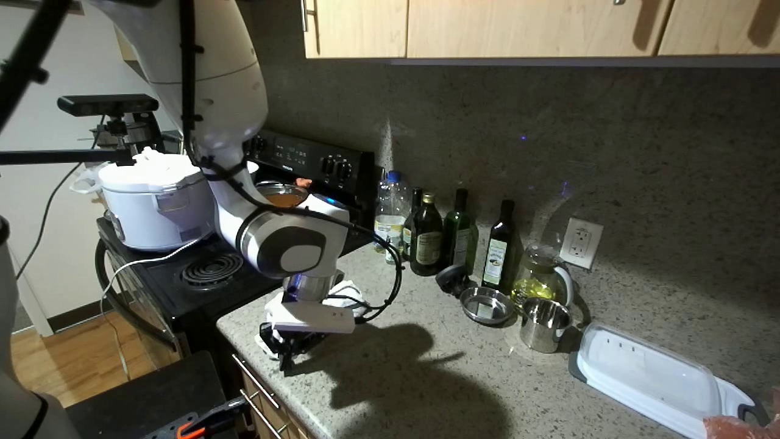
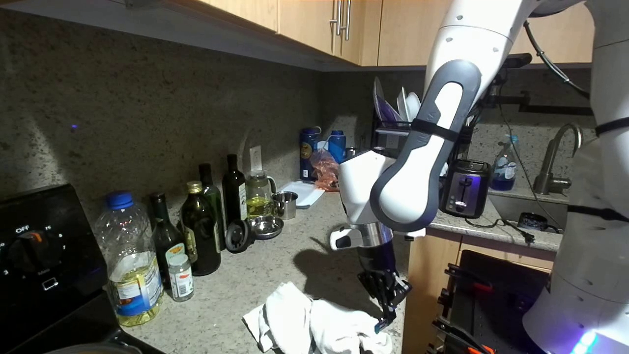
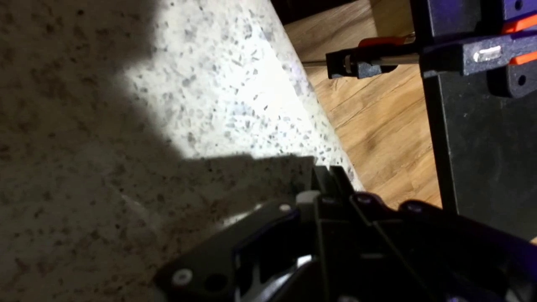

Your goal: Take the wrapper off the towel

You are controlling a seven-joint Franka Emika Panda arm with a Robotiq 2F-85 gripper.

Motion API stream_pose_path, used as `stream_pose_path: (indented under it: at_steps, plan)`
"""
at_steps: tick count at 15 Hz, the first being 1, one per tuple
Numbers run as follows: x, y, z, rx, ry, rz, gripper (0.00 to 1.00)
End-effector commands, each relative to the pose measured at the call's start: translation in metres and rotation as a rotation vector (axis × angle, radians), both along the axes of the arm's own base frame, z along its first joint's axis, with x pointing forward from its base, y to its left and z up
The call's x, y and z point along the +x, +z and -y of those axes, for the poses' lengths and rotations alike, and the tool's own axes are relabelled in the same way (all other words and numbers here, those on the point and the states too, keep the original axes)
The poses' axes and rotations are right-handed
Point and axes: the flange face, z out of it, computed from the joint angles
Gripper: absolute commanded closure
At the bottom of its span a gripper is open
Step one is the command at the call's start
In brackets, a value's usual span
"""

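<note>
Pointing down over a speckled desk (image 1: pixel 420 305) beside a black stove (image 1: pixel 183 292), the robot's hand (image 1: pixel 286 364) stands in front of a white towel (image 1: pixel 346 294) in an exterior view, where only patches of the cloth show around it. In an exterior view, a dark bottle with a gold cap (image 2: pixel 200 238) stands apart from the towel, which lies rumpled on the desk in two soft mounds with a crease between them; the fingertips (image 2: pixel 387 317) are at its end on the robot's side, whether touching or just beside it cannot be told. In the wrist view, the two fingers (image 3: pixel 323 180) sit together, with nothing seen between them, near the desk's rounded edge and the wooden floor (image 3: pixel 377 134) beyond. No view lets the wrapper be made out. The towel looks soft, light and limp, and would likely slide along with any tug; the wrapper, by judgement, should be thin, light, perhaps slippery and easily torn. The best hold would probably be a narrow pinch on a loose edge of the wrapper, free of the cloth, while a raised fold of either mound would suit if the towel itself must be steadied; the fingers would have to part first.
</note>
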Motion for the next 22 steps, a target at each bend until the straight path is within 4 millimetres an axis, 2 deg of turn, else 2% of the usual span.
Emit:
stream_pose_path:
  at_steps: [1,7,8,9,14,16,17,18,20,22]
  plan:
    - [0.001,0.002,-0.002,0.002,0.005,-0.010,0.98]
    - [-0.002,0.006,-0.008,0.001,0.021,-0.001,0.95]
    - [-0.003,0.007,-0.009,0.002,0.024,0.003,0.79]
    - [-0.004,0.008,-0.011,0.002,0.027,0.004,0.70]
    - [-0.003,0.014,-0.014,0.003,0.039,0.022,0.34]
    - [-0.003,0.015,-0.015,0.003,0.042,0.026,0.31]
    - [-0.002,0.016,-0.015,0.002,0.043,0.026,0.48]
    - [-0.002,0.016,-0.015,-0.003,0.045,0.027,0.56]
    - [-0.001,0.014,-0.015,-0.004,0.046,0.020,0.63]
    - [-0.001,0.012,-0.015,-0.003,0.044,0.016,0.80]
